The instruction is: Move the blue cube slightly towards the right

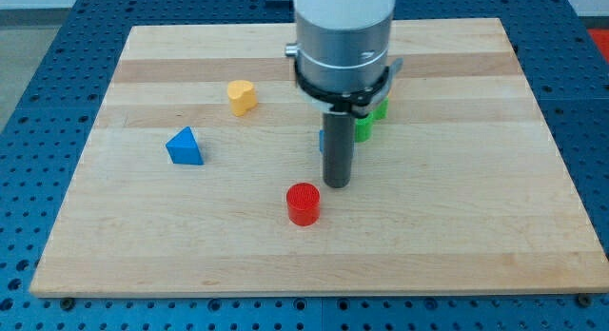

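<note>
The blue cube (pixel 323 139) is almost wholly hidden behind my rod; only a thin blue sliver shows at the rod's left edge, near the board's middle. My tip (pixel 337 184) rests on the board just below and in front of that cube, close to it or touching it; I cannot tell which. A green block (pixel 367 124) peeks out on the rod's right side, its shape unclear. A red cylinder (pixel 304 204) stands just below and left of the tip.
A blue triangular block (pixel 185 146) lies at the view's left. A yellow heart-like block (pixel 242 96) sits at upper left. The wooden board (pixel 476 226) lies on a blue perforated table. The arm's grey body (pixel 343 36) hides the top centre.
</note>
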{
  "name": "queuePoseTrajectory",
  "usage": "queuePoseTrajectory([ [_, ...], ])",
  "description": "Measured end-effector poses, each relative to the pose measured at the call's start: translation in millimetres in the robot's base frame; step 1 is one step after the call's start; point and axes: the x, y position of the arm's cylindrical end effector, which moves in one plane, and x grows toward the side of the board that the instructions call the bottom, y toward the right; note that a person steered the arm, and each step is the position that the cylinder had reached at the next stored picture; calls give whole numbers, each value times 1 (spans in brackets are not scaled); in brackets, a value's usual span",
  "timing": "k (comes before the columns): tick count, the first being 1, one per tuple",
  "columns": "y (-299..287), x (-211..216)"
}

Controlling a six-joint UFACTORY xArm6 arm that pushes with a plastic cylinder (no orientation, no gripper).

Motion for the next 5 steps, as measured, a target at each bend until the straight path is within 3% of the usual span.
queuePoseTrajectory([
  [5, -19, -6],
])
